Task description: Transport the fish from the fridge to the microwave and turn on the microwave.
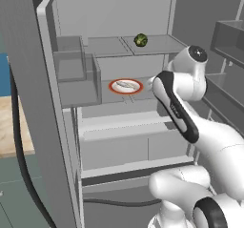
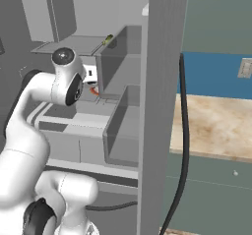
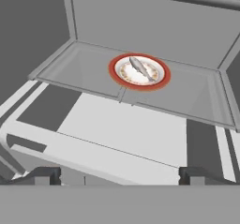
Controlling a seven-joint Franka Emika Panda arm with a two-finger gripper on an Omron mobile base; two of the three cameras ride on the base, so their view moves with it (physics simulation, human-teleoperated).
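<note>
The fish [image 3: 141, 69] lies on the red-rimmed plate [image 3: 114, 71] ahead of the claw [image 3: 119, 176], well apart; its length seemingly runs diagonally; fingers spread wide, empty.

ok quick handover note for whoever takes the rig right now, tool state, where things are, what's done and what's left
Tool: open, empty, short of the shelf, facing the plate.
Fish: lies on the white plate with the red-orange rim, on a glass shelf inside the fridge. A dark green ball sits on the shelf above.
Done: fridge door stands open.
Left: grasp the fish, carry it to the microwave, turn the microwave on.
</note>
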